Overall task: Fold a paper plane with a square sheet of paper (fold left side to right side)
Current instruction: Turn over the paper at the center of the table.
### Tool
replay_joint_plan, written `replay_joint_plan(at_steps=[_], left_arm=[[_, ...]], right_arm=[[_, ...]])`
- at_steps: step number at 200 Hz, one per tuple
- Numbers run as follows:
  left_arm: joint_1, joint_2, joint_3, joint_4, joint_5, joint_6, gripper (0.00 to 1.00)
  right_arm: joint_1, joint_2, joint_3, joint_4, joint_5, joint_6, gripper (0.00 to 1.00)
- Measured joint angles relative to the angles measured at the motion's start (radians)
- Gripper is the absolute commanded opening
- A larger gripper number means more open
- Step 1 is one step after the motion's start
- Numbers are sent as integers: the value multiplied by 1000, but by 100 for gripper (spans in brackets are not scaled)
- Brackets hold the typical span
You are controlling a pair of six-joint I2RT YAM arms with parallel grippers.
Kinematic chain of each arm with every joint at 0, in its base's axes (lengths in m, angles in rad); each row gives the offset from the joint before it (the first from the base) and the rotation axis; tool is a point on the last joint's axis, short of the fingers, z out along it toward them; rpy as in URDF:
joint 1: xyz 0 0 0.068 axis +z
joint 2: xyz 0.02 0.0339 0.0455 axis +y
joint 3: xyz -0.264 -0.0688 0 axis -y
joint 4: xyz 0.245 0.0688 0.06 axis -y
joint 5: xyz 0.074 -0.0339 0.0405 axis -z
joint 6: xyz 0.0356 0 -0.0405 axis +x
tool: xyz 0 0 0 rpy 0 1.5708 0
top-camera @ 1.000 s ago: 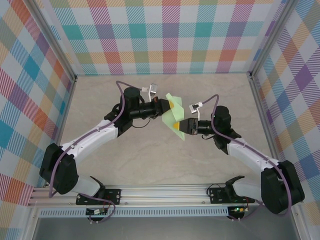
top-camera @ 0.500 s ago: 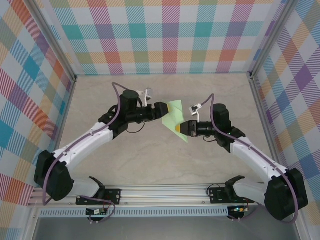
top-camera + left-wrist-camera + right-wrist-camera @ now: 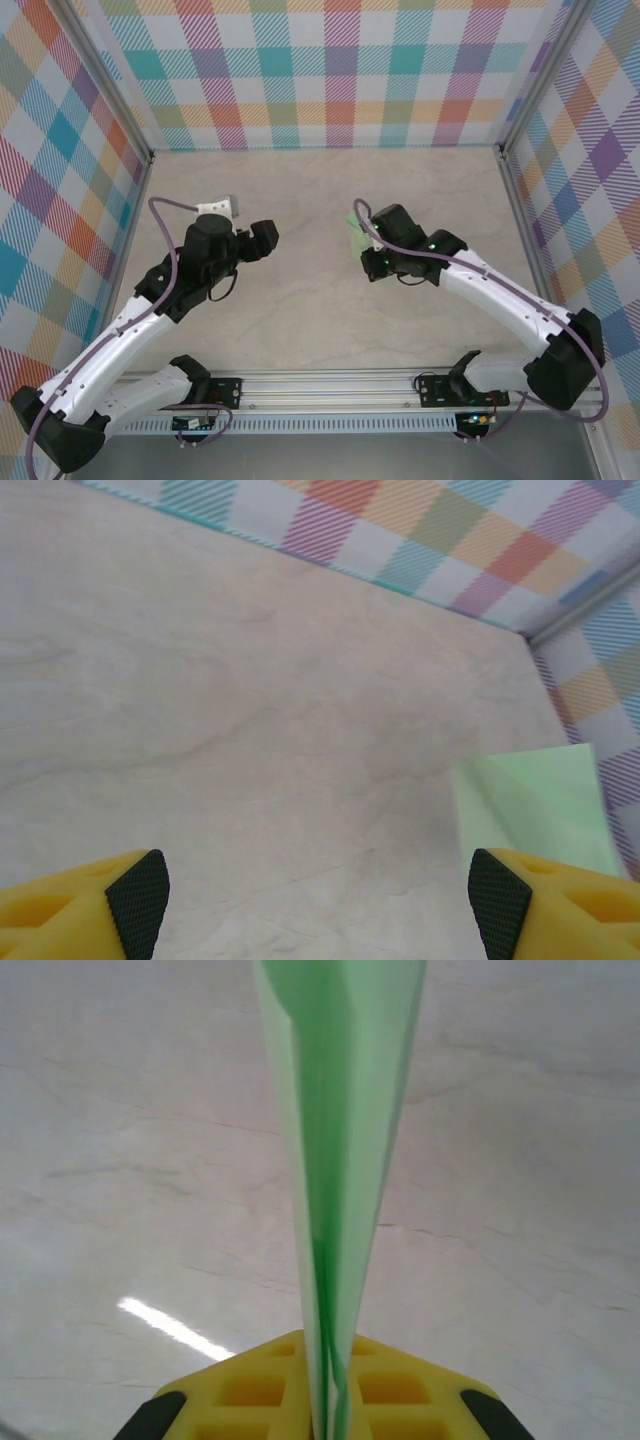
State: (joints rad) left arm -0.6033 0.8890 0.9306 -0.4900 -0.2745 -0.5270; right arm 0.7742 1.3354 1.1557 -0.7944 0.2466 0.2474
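Paper plane (image 3: 345, 1110) top beyond view's edge

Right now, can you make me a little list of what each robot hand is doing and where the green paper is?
Paper: thin pale green folded paper sheet, layers pressed together, seen edge-on from the right wrist
Right gripper: shut on the paper, pinching one end
Left gripper: open, empty, apart from the paper
Surface: pale marbled tabletop
Walls: colourful checked panels
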Motion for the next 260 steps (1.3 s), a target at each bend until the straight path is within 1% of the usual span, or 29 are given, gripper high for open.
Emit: replay_joint_plan(at_steps=[25,58,87,115,139,167,194,213,223,248,252,255,260], left_arm=[[0,-38,-20,-44,-84,-10,81],[0,-69,-21,-61,-132,-24,81],[0,-67,-21,-66,-139,-30,81],[0,-67,-25,-72,-139,-30,81],[0,-67,-25,-83,-139,-30,81],[0,-70,-26,-85,-139,-30,81],[0,-76,-26,-85,-139,-30,81],[0,-76,-26,-85,-138,-30,81],[0,-76,-26,-85,-138,-30,81],[0,-74,-26,-85,-135,-30,82],[0,-72,-26,-85,-134,-30,82],[0,-71,-26,-85,-132,-30,82],[0,-68,-26,-85,-127,-30,82]], right_arm=[[69,122,105,-124,220,-24,10],[143,301,218,-260,460,-34,11],[198,460,281,-348,612,-36,11],[230,605,327,-420,715,-25,11],[243,701,366,-467,764,-13,12],[254,775,392,-491,788,-5,13],[259,845,404,-501,794,-5,18],[270,881,405,-501,791,-6,26],[275,888,405,-501,785,-11,32],[290,880,397,-478,730,-30,45],[292,873,392,-470,714,-29,47],[293,869,386,-466,703,-35,53],[295,858,376,-458,680,-38,57]])
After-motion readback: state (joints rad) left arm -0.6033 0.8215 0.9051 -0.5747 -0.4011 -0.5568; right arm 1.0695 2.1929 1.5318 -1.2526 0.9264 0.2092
